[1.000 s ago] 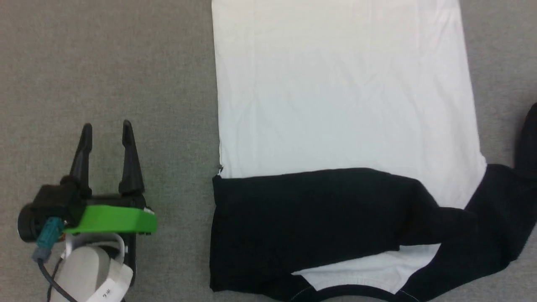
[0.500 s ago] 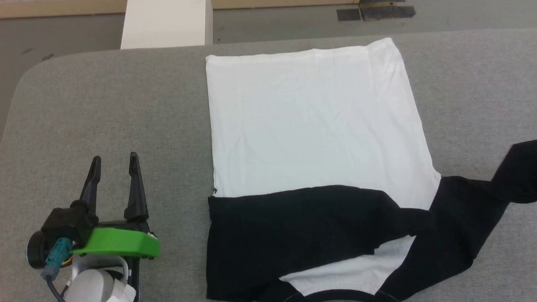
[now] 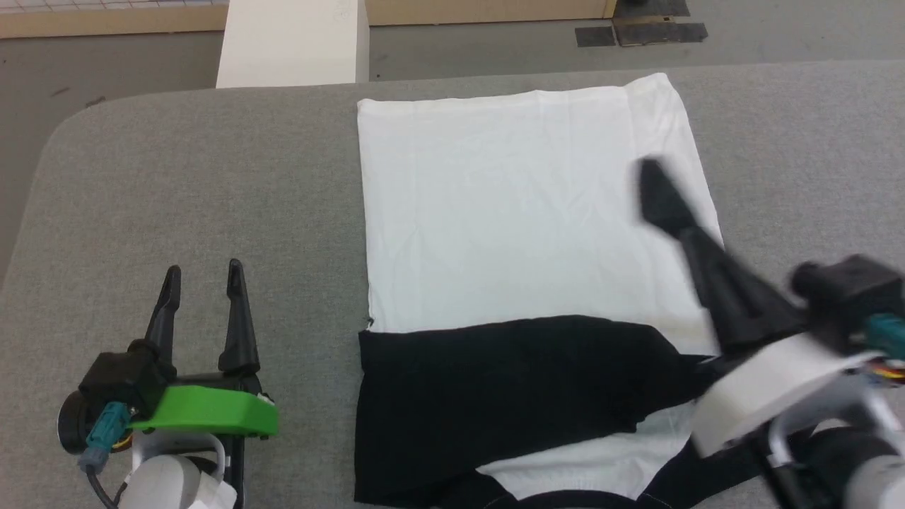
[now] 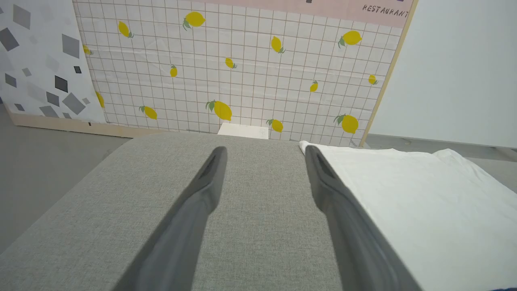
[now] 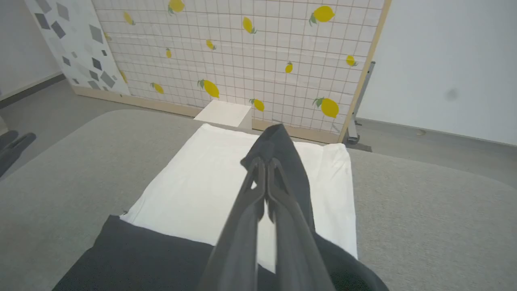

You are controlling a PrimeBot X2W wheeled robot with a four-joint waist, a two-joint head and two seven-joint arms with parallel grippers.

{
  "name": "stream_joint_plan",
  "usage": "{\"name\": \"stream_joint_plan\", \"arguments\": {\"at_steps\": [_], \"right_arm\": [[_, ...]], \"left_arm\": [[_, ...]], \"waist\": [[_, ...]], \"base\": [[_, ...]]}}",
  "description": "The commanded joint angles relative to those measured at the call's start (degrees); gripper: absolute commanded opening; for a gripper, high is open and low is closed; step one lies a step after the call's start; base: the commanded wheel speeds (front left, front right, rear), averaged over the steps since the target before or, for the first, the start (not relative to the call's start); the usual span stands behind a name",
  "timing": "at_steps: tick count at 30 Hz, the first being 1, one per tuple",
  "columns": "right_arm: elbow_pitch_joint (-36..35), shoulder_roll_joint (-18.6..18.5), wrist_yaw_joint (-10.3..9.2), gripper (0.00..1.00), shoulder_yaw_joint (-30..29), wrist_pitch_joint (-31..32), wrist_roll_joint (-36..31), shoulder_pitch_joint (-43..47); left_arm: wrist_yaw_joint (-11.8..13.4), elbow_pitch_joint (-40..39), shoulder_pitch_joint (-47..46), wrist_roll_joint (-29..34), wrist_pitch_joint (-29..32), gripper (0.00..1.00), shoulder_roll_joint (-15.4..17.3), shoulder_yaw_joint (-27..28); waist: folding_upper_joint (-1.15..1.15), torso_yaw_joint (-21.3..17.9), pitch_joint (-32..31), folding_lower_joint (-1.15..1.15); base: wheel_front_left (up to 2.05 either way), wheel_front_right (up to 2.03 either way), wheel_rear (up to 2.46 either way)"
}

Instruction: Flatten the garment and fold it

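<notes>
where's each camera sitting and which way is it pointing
Head view: on the head, looking forward and down at the shirt on the grey table; left gripper open, right gripper shut on the sleeve.
Left wrist view: left wrist, looking along its open fingers across the table toward the lemon wall.
Right wrist view: right wrist, along its shut fingers, sleeve pinched, over the shirt.
Shared: both wrist views face the lemon wall and see the shirt.

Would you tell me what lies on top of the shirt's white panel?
A folded black sleeve covers the panel's near end, hiding the white beneath. The right claw, shut on the other sleeve, hangs over its right edge.
</notes>
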Motion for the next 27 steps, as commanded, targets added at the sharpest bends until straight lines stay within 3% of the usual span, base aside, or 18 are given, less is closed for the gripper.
{"name": "stream_joint_plan", "arguments": {"at_steps": [1, 9, 11, 12, 18, 19, 20, 27], "right_arm": [[1.3, 0.1, -0.09, 0.00, 2.8, -0.4, 0.4, 1.0], [14.8, 0.2, -0.09, 0.00, 16.5, -2.9, -0.6, 0.1], [19.2, 0.2, -0.09, 0.00, 18.6, -3.4, -0.9, -0.3], [25.5, 0.2, -0.09, 0.00, 20.8, -3.9, -1.1, -0.9], [33.6, 0.2, -0.09, 0.00, 23.3, -3.4, 0.8, -1.0], [34.1, 0.2, -0.09, 0.18, 23.6, -3.3, 1.1, -1.1], [34.1, 0.2, -0.09, 1.00, 23.5, -3.7, 1.8, -1.2], [28.4, 0.2, -0.09, 1.00, 15.5, -12.2, 5.6, -2.1]], "left_arm": [[-0.1, 0.0, 0.4, 0.4, -0.3, 1.00, -0.3, -0.1], [-0.6, 0.6, 0.1, 0.2, -0.3, 1.00, -0.7, 0.1], [-0.7, 0.7, -0.1, 0.3, -0.3, 1.00, -0.8, 0.1], [-0.9, 0.8, -0.3, 0.3, -0.3, 1.00, -0.9, 0.2], [-1.3, 1.2, -0.3, 0.4, -0.3, 1.00, -1.2, 0.5], [-1.4, 1.2, -0.3, 0.5, -0.3, 1.00, -1.2, 0.6], [-1.4, 1.3, -0.3, 0.5, -0.3, 1.00, -1.2, 0.6], [-1.9, 1.6, -0.3, 1.1, -0.3, 1.00, -1.4, 0.5]], "waist": [[0.00, 0.1, 0.0, 0.01], [0.00, 0.6, 0.4, 0.01], [0.00, 0.7, 0.5, 0.01], [0.00, 1.0, 0.8, 0.01], [0.00, 1.4, 1.1, 0.01], [0.00, 1.4, 1.1, 0.01], [0.00, 1.3, 1.1, 0.01], [0.00, 0.8, 0.8, 0.01]], "base": [[0.00, 0.00, 0.00], [0.00, 0.00, 0.00], [0.00, 0.00, 0.00], [0.00, 0.00, 0.00], [0.00, 0.00, 0.00], [0.00, 0.00, 0.00], [0.00, 0.00, 0.00], [0.00, 0.00, 0.00]]}}
